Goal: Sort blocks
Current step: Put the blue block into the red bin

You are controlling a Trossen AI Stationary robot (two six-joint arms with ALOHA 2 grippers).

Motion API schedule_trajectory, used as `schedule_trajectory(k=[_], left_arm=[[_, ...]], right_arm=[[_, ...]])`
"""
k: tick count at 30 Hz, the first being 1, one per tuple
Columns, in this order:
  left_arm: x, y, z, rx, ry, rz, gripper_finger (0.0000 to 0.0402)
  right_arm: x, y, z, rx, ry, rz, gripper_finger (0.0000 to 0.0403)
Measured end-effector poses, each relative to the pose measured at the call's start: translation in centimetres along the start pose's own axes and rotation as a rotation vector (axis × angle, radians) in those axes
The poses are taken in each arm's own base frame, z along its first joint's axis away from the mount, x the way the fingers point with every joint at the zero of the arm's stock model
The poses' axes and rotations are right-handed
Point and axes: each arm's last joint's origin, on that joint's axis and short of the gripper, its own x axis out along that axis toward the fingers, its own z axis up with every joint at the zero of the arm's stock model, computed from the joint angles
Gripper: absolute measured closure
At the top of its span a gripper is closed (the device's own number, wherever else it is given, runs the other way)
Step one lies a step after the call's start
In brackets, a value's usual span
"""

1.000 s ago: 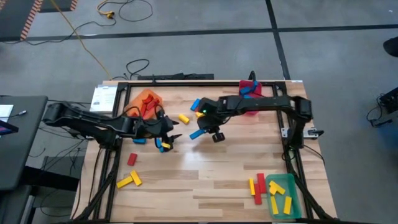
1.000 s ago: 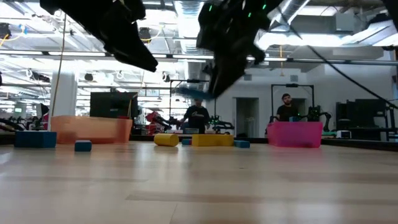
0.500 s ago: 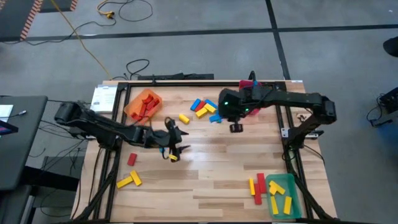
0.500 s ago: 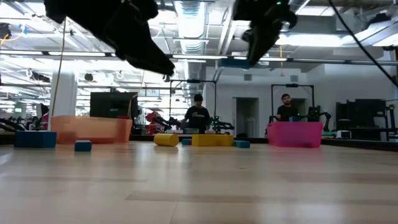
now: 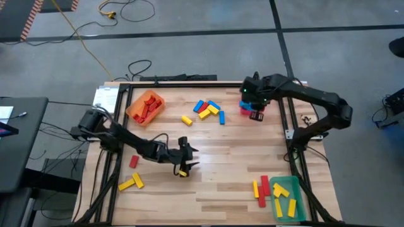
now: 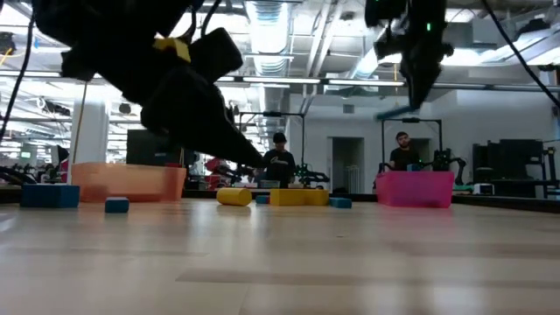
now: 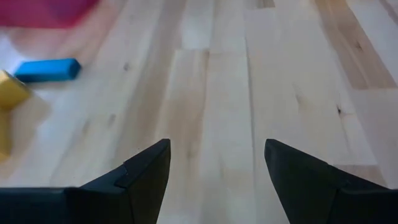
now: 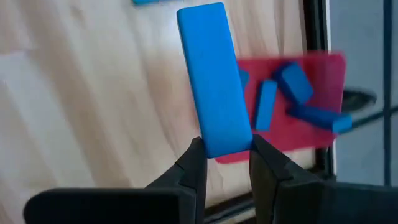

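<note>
Up at the far right of the bench [image 5: 221, 164], the right hand [image 8: 222, 163] pinches a blue block [image 8: 212, 78] by one end, above the red bin [image 8: 298, 102] that holds more blue blocks. The left hand [image 7: 216, 163] hangs spread wide and empty over bare wood mid-bench.

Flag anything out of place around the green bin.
Two red blocks lie on the table beside the green bin, next to a yellow block. The bin holds only yellow ones, so the red blocks look misplaced there.
</note>
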Motion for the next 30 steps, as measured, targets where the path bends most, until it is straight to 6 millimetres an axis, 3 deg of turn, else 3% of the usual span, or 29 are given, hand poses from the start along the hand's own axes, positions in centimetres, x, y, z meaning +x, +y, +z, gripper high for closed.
schedule_trajectory(k=[13, 19, 30], left_arm=[[-0.6, -3.0, -0.6, 0.017, -0.031, -0.081, 0.0145], [-0.7, -3.2, -0.6, 0.014, -0.033, -0.088, 0.0145], [-0.7, -3.2, -0.6, -0.025, -0.035, -0.090, 0.0145]], right_arm=[[9.2, -3.7, -2.6, 0.166, 0.223, -0.040, 0.0310], [11.0, -3.8, -2.3, 0.155, 0.216, -0.052, 0.0310], [12.0, -4.4, -2.1, 0.176, 0.226, -0.065, 0.0310]])
